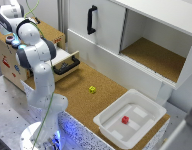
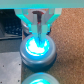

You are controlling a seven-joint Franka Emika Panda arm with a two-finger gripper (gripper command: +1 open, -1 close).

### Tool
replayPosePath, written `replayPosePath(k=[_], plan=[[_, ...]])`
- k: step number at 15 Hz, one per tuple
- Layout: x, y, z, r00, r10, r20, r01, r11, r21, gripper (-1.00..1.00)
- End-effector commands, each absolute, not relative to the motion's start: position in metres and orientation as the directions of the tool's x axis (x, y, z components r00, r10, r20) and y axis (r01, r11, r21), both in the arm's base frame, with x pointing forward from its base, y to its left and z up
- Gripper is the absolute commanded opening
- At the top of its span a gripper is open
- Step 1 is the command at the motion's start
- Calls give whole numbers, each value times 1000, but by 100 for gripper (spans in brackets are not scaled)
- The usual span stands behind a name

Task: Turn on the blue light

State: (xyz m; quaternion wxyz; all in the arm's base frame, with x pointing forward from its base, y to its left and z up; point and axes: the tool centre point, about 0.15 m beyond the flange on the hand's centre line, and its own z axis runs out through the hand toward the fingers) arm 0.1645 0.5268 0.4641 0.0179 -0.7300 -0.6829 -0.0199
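Tool: the tool points straight down over the blue light; its fingers look drawn together into one narrow tip with nothing between them, so I judge it clenched and empty.
Contact: the tip sits at the middle of the dome, touching or just above it; the wrist view does not let me tell which.
Blue light: a round dome in a pale ring, glowing bright cyan. Whether that glow means it is already lit or only reflects light from the tool is uncertain.
Neighbour: a second round dome lies just beside the first, cut off by the picture's edge.
Where: in the exterior view the arm bends over the wooden box at that view's left; the lamp's blue glow shows on the box top beside the arm there.
Further out: an open drawer, a yellow cube on the cork surface, and a white bin holding a red cube, all well apart from the tool.
Risk: the dome is curved, so an off-centre push could slide the tip off its side.
Risk: drift toward the neighbour could press the wrong button.
Risk: a shallow press may not trigger the switch.
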Motion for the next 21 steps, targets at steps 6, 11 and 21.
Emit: replayPosePath(k=[6, 11, 21], plan=[[189, 524, 549, 278, 955, 100, 960, -281, 8, 100], [189, 524, 549, 278, 955, 100, 960, -281, 8, 100], [189, 524, 549, 278, 955, 100, 960, -281, 8, 100]])
